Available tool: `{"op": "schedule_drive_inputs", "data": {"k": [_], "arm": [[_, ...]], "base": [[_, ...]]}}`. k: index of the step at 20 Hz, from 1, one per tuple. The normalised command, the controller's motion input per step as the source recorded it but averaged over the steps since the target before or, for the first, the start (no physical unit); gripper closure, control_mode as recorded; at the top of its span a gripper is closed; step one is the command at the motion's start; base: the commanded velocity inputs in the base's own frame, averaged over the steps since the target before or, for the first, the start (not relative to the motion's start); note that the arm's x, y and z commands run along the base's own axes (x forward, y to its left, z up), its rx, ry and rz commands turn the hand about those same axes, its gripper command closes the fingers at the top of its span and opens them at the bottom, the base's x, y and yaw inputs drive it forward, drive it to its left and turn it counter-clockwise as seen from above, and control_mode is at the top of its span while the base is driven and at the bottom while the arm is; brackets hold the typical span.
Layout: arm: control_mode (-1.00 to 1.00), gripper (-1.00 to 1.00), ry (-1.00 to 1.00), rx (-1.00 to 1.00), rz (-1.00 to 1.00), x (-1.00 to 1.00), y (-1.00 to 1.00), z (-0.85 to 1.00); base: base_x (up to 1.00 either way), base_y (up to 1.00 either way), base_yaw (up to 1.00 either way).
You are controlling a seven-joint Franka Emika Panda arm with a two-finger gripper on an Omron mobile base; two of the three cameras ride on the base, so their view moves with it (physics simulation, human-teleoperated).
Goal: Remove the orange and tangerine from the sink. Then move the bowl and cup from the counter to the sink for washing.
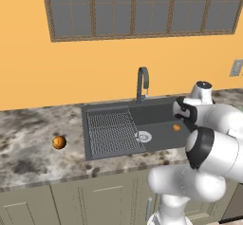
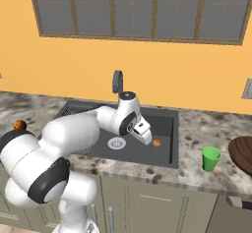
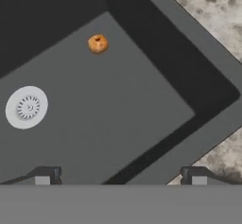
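On the counter left of the sink, an orange fruit is seen lying alone, well apart from the basin's left rim; in the right base view the same fruit shows at the counter's far left, partly behind the arm. The ribbed grid takes up the left part of the basin, with the round silver drain just beside its right edge; the dark faucet stands at the back rim, near the middle. A second, smaller orange fruit lies on the basin floor to the right of the drain, near the right wall; in the hand view it is seen apart from the drain and short of the far wall. The gripper is held above the basin, over its right part; its two finger tips are spread wide and nothing is held between them; in the right base view the gripper hangs just left of the fruit, not touching it. On the counter right of the sink, the green cup stands upright near the front edge; the brown bowl sits just beside it, at the right border, cut off by the frame.
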Motion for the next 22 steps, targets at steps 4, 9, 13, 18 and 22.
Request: {"op": "schedule_drive_inputs", "data": {"k": [4,9,13,18,22], "arm": [[-1.0,-1.0,0.07,0.12,-0.11,0.16,-0.17,-0.12],[-1.0,-1.0,0.03,0.13,-0.05,0.17,-0.17,-0.09],[-1.0,-1.0,0.0,0.01,-0.1,0.19,-0.11,-0.09],[-1.0,-1.0,0.0,0.0,-0.18,0.22,-0.04,-0.11],[-1.0,-1.0,0.01,0.0,-0.21,0.23,-0.02,-0.14]], "base": [[0.0,0.0,0.0],[0.0,0.0,0.0],[0.0,0.0,0.0],[0.0,0.0,0.0],[0.0,0.0,0.0]]}}
